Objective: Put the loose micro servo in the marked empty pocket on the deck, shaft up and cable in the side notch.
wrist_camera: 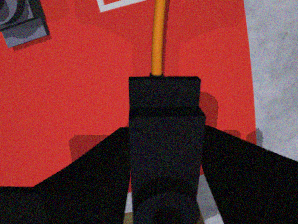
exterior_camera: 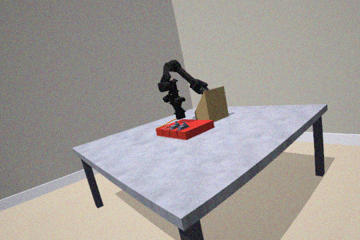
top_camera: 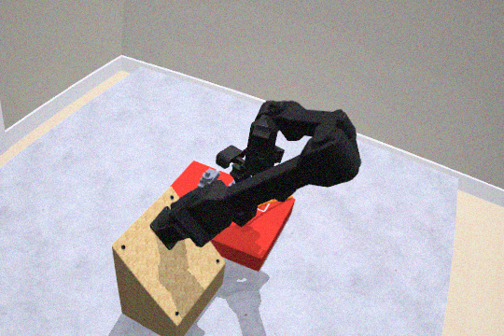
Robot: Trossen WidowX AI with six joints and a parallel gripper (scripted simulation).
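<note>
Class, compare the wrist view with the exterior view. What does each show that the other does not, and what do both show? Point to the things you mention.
Only the wrist view: the black micro servo (wrist_camera: pixel 167 145) gripped between the tool's two fingers, its cable leaving the end face.

Only the exterior view: the table legs (exterior_camera: pixel 319 149) and the arm's elbow (top_camera: pixel 336 153) (exterior_camera: pixel 173 66), raised high over the table.

Both: the red deck (top_camera: pixel 275 232) (exterior_camera: pixel 200 126) (wrist_camera: pixel 75 90), the orange cable (top_camera: pixel 280 200) (exterior_camera: pixel 166 123) (wrist_camera: pixel 158 40), the tool (exterior_camera: pixel 180 117) (wrist_camera: pixel 164 136), and at least part of a grey servo (top_camera: pixel 208 176) (exterior_camera: pixel 183 126) (wrist_camera: pixel 25 27) on the deck.
</note>
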